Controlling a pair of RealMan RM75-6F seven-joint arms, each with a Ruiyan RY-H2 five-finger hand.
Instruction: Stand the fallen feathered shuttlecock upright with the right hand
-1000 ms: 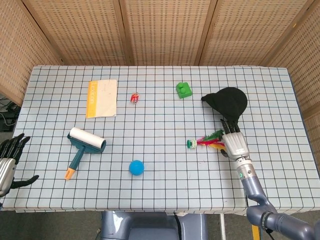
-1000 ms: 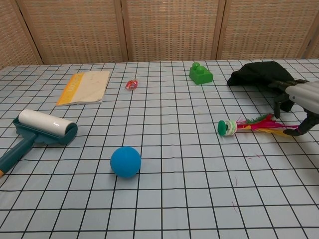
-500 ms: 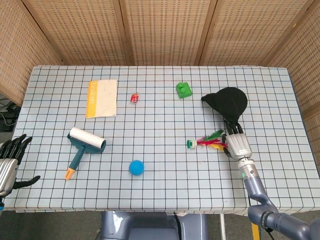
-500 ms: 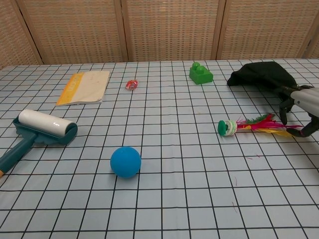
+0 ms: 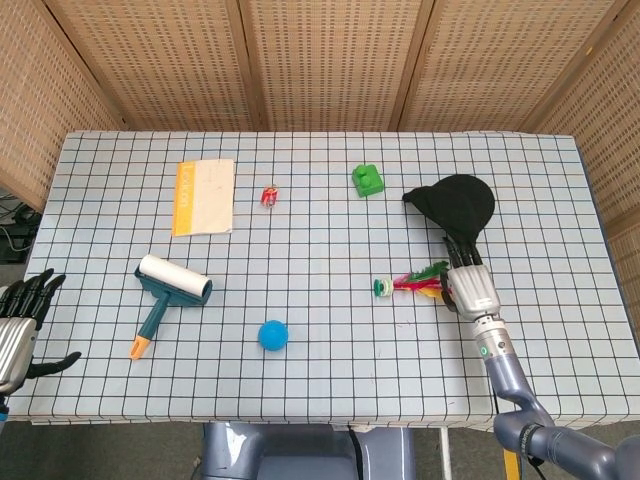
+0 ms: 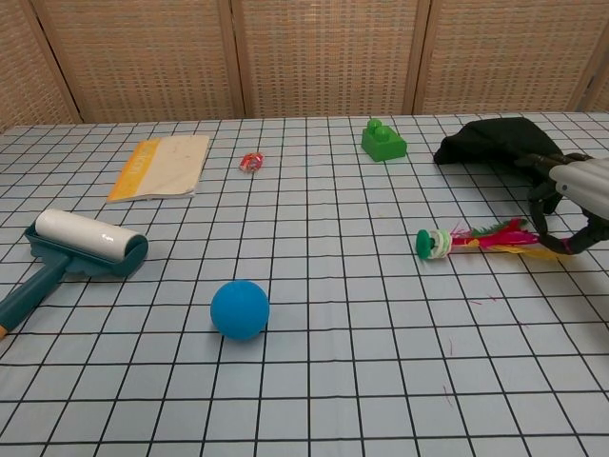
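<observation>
Fingers (image 6: 544, 195) of the right hand (image 5: 470, 285) close around the feather tips, starting to grip. The shuttlecock (image 6: 473, 240) lies flat on the desk (image 5: 330, 330), right of centre. Left hand (image 5: 18, 325) hangs spread, far left.

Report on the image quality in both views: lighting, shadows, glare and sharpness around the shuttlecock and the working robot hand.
Head view: even, soft light, no glare; the shuttlecock and right robot hand are sharp but small. Chest view: equally even light, faint soft shadows under the blue ball; the shuttlecock is crisp, while the right robot hand is cut off by the frame edge.
</observation>
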